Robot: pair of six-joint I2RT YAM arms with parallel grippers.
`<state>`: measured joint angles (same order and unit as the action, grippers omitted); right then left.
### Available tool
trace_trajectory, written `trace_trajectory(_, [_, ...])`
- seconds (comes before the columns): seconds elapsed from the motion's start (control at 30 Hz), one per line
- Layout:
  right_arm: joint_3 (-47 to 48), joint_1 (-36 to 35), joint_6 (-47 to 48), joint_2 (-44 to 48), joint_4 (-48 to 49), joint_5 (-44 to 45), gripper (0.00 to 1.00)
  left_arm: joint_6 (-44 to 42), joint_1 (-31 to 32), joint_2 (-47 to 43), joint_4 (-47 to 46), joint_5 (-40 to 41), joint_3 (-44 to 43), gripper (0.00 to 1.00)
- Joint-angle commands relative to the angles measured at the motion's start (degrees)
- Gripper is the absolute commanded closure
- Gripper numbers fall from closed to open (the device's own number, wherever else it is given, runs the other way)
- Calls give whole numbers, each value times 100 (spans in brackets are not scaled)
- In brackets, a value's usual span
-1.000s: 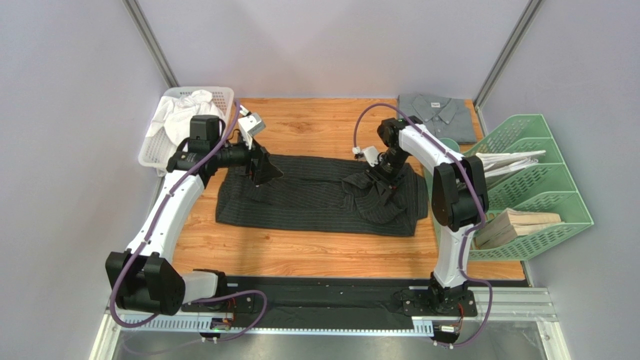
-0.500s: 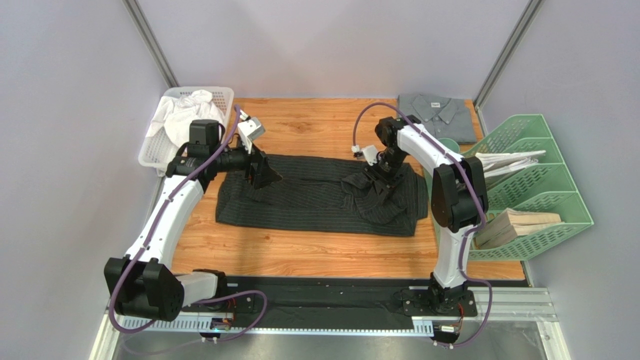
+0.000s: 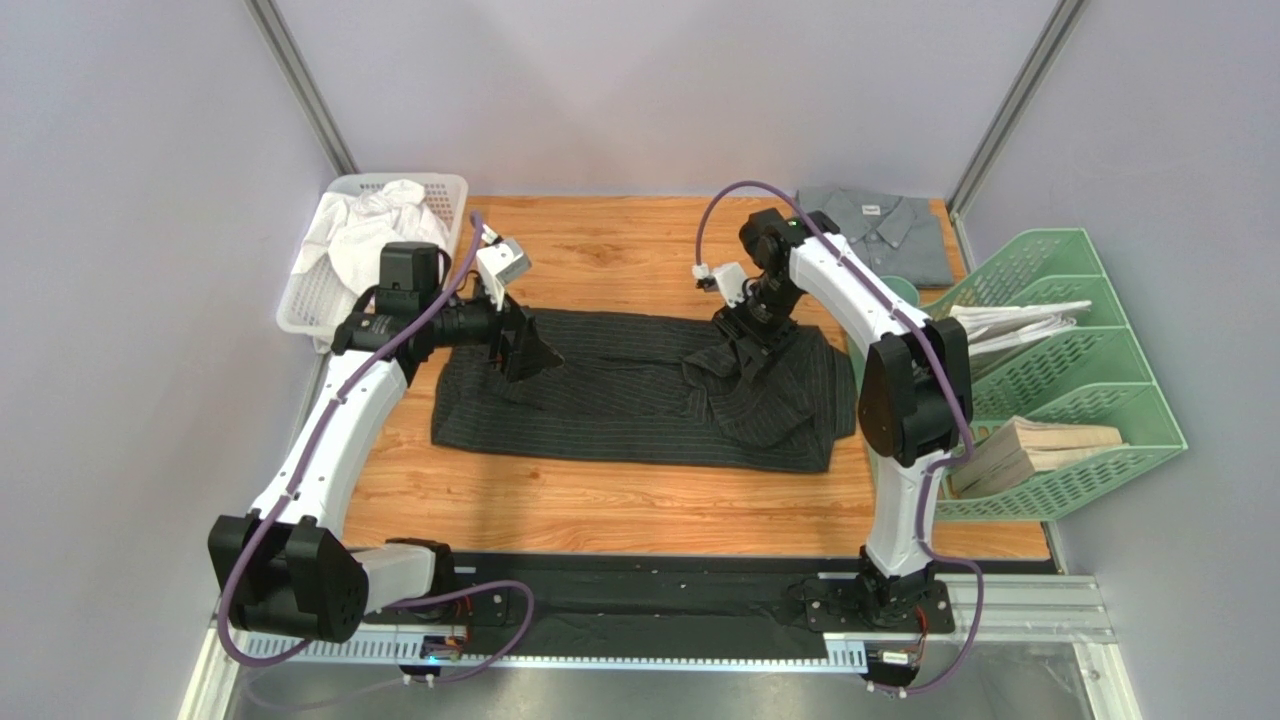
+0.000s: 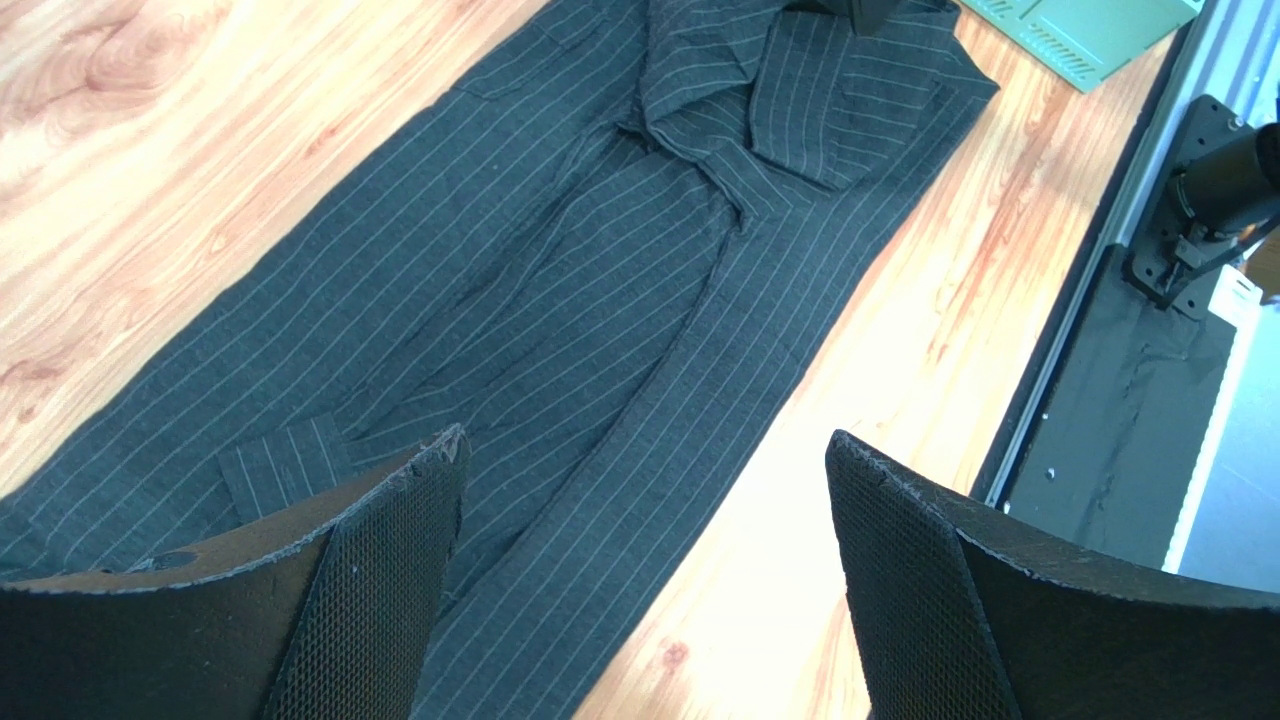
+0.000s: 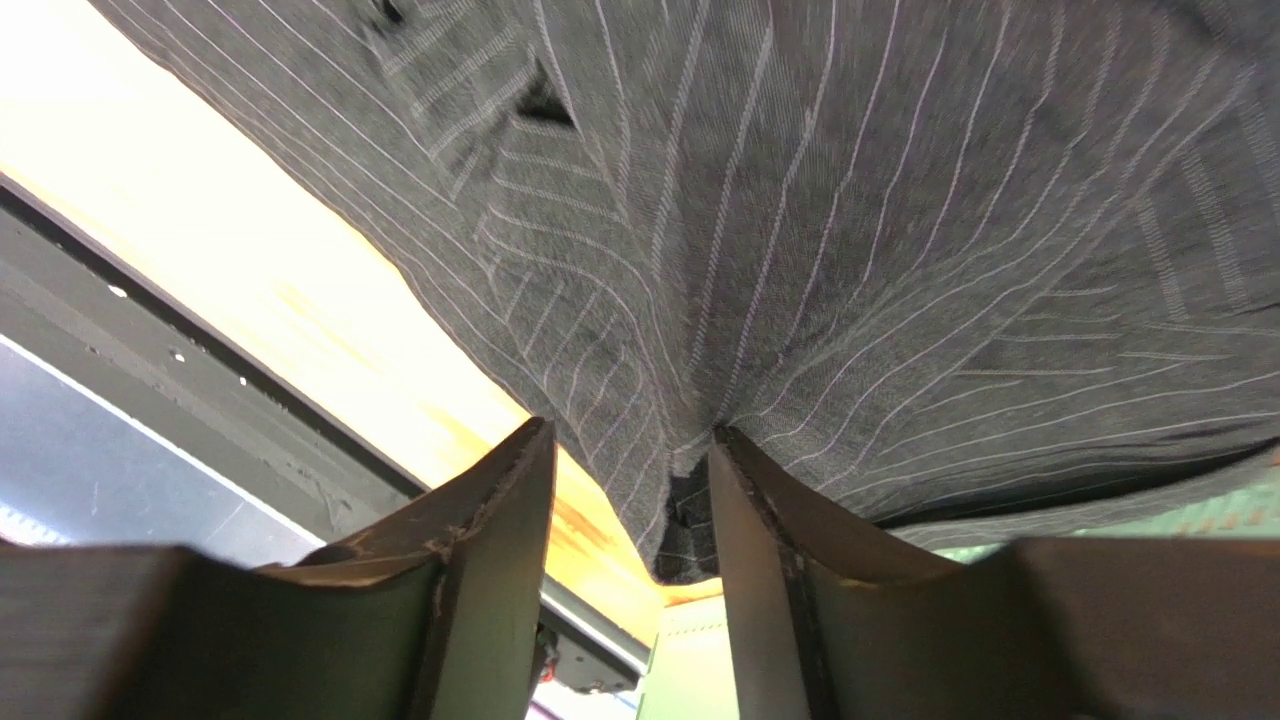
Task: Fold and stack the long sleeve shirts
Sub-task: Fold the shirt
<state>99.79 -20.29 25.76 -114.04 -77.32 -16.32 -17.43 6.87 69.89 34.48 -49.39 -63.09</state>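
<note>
The black pinstriped shirt (image 3: 631, 393) lies spread lengthwise across the wooden table, bunched at its right part. My right gripper (image 3: 747, 333) is part open above that bunch; in the right wrist view the cloth (image 5: 902, 225) draws to a point between the narrow jaws of the gripper (image 5: 628, 435). My left gripper (image 3: 529, 353) is open and empty, hovering over the shirt's left part; the left wrist view shows the gripper (image 4: 643, 440) above the cloth (image 4: 601, 270). The grey shirt (image 3: 879, 225) lies folded at the back right corner.
A white basket (image 3: 436, 195) with white cloth stands at the back left. A green file rack (image 3: 1112, 398) with papers and a beige stack stands along the right edge, close to the shirt's right end. A black mat (image 3: 646, 578) runs along the front.
My right gripper has moved back and a little left, leaving the bunched cloth where it was. My left gripper has hardly moved.
</note>
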Motion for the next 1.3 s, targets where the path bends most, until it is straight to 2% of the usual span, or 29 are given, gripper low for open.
trace_trajectory(0.0, [366, -150, -106, 233, -767, -38, 58, -269, -2, -72, 59, -115, -133, 7])
trace_trajectory(0.2, [164, -466, -141, 295, -697, -39, 58, -314, -2, -63, 85, -115, -177, 7])
trace_trajectory(0.4, [-20, -458, -203, 171, -223, 919, 50, -322, -2, 7, 112, -106, -265, 7])
trace_trajectory(0.57, [-266, -458, -211, 101, 102, 1587, 47, -322, -2, -1, 112, -89, -257, 7])
trace_trajectory(0.9, [-355, -449, -255, -180, 358, 1614, 43, -261, -2, 69, 85, -80, -291, 7])
trace_trajectory(1.1, [-197, -247, -273, -531, 77, 799, 49, -278, -2, 60, 103, -71, -327, 7])
trace_trajectory(1.2, [-153, -89, -238, -506, -125, 263, 61, -305, -2, 34, 120, -62, -327, 7])
trace_trajectory(1.23, [-127, -37, -186, -444, -213, 113, 72, -313, -2, 25, 138, -71, -318, 7])
trace_trajectory(1.27, [-100, -36, -133, -296, -274, -28, 78, -322, -11, 25, 129, -62, -309, 7])
